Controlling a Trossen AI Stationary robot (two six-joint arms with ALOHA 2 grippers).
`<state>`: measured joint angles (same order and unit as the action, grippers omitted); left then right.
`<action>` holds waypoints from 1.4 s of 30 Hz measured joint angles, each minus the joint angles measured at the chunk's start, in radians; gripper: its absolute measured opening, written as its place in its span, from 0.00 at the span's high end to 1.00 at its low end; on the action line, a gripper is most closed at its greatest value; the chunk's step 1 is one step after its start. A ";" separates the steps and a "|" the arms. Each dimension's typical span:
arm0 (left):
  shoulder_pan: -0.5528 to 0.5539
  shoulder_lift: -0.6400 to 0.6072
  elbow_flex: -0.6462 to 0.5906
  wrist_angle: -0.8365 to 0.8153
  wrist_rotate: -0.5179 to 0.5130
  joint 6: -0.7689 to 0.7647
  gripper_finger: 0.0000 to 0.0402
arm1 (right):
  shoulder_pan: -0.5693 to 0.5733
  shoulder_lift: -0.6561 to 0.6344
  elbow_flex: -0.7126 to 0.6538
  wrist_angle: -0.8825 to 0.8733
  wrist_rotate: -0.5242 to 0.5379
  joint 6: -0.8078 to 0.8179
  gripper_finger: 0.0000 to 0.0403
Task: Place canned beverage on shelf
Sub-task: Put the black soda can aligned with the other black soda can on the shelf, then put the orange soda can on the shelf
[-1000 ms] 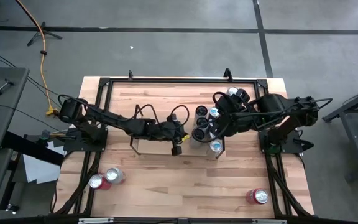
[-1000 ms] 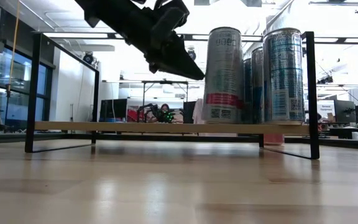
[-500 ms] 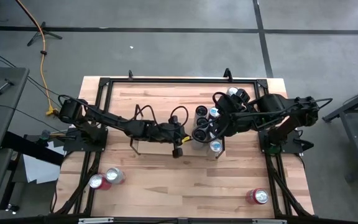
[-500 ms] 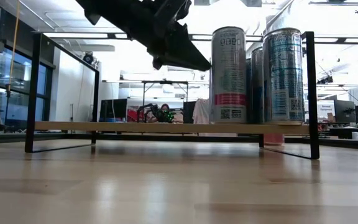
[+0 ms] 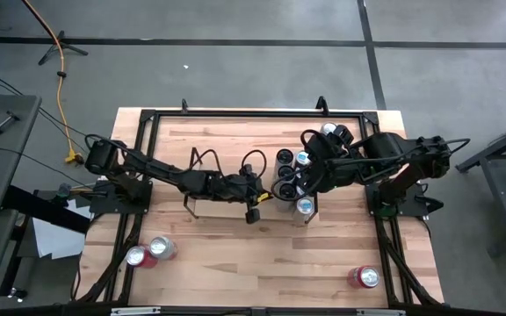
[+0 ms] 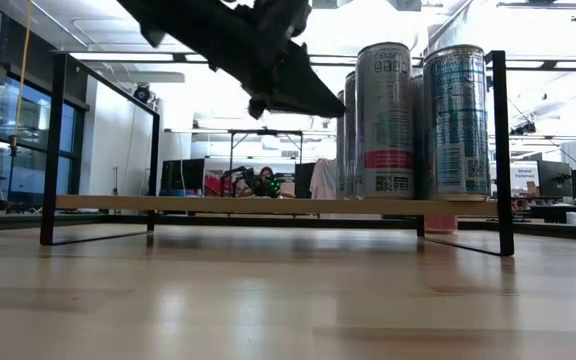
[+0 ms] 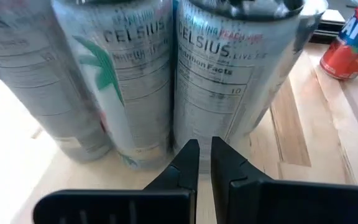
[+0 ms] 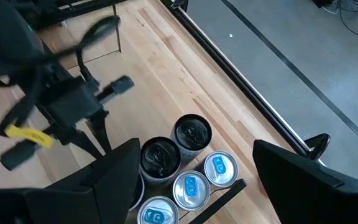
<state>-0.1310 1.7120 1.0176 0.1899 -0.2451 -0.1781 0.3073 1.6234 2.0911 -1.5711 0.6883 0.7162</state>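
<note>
The shelf (image 6: 238,205), a low light-wood board with black wire end frames, carries several tall silver cans (image 5: 292,175) upright at its right end. My left gripper (image 7: 204,149) reaches in from the table's left, shut, its tips at the nearest silver can (image 6: 383,120). My right gripper (image 8: 194,149) hangs wide open above the group of cans (image 8: 188,168) and touches none of them; in the high view it (image 5: 310,174) covers part of them. My left gripper meets the silver can's side wall (image 7: 213,121) with the tips of its shut fingers (image 6: 340,105), on the can's left side. The fingers slant down from the table's left. The can stands upright on the shelf board beside the other cans.
Two red cans (image 5: 149,252) lie near the table's front left and one red can (image 5: 365,277) at the front right. Black metal rails (image 5: 235,114) frame the wood-plank tabletop. The shelf's left half (image 6: 148,204) is bare.
My left gripper, staying shut, has swung its fingertips toward the table's right and tipped a little. The silver can in front of them has slid upright along the shelf toward the right, up to the other cans.
</note>
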 joint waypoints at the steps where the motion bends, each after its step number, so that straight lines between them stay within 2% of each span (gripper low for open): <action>1: 0.000 -0.017 0.000 -0.007 0.000 0.007 1.00 | 0.000 0.000 0.000 0.000 0.000 -0.001 0.26; 6: 0.006 -0.185 0.001 -0.148 -0.001 0.058 1.00 | 0.000 0.000 0.000 0.000 0.001 -0.015 0.26; 9: 0.006 -0.309 0.001 -0.219 -0.004 0.075 1.00 | 0.000 0.000 0.000 0.000 0.037 -0.017 0.26; 15: -0.039 -0.526 -0.010 -0.299 0.038 0.024 1.00 | 0.000 0.000 0.000 0.000 0.098 -0.017 0.26; 21: -0.126 -0.664 -0.011 -0.377 0.045 -0.003 1.00 | 0.000 0.000 0.000 0.000 0.097 -0.017 0.26; 27: -0.153 -0.724 -0.011 -0.417 0.035 0.048 1.00 | 0.000 0.000 0.000 0.000 0.080 -0.043 0.26; 32: -0.152 -0.731 -0.011 -0.434 -0.018 0.049 1.00 | 0.000 0.000 0.000 0.000 -0.010 -0.069 0.26; 34: -0.152 -0.729 -0.011 -0.448 -0.032 0.049 1.00 | 0.000 0.000 0.000 0.000 -0.088 -0.068 0.26; 38: -0.152 -0.730 -0.011 -0.471 -0.083 0.046 1.00 | 0.030 0.000 0.000 0.000 -0.334 -0.039 0.26; 40: -0.152 -0.730 -0.011 -0.474 -0.124 0.041 1.00 | 0.073 -0.001 -0.011 0.004 -0.392 -0.001 0.26; 42: -0.152 -0.730 -0.011 -0.475 -0.146 0.043 0.99 | 0.132 -0.007 -0.050 0.002 -0.401 0.062 0.26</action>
<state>-0.2829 0.9817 1.0069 -0.2850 -0.3910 -0.1356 0.4391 1.6169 2.0416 -1.5692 0.2869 0.7779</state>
